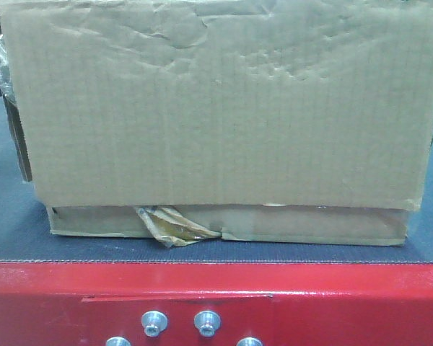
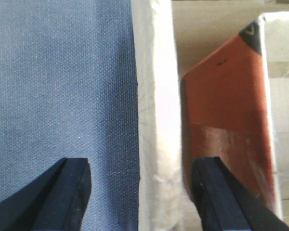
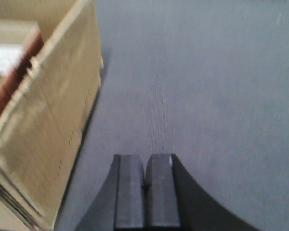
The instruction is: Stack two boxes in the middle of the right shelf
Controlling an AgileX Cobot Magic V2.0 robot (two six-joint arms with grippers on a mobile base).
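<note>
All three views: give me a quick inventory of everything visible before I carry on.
Brown corrugated cardboard box: one, brown, on the belt table.
Torn tape strip: one, yellowish, box's lower front edge.
Flat red-brown item: one, inside the box; unidentifiable.
Belt table: one, dark grey surface, red front edge.
Round metal bolts: four, silver, in the red edge.
Left gripper: one, black, open, straddling the box wall.
Right gripper: one, black, shut, above the belt beside the box.

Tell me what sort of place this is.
Probably a warehouse or parcel-handling station: a worn cardboard box sits on a dark belt with a red steel frame, bolted at the front.
</note>
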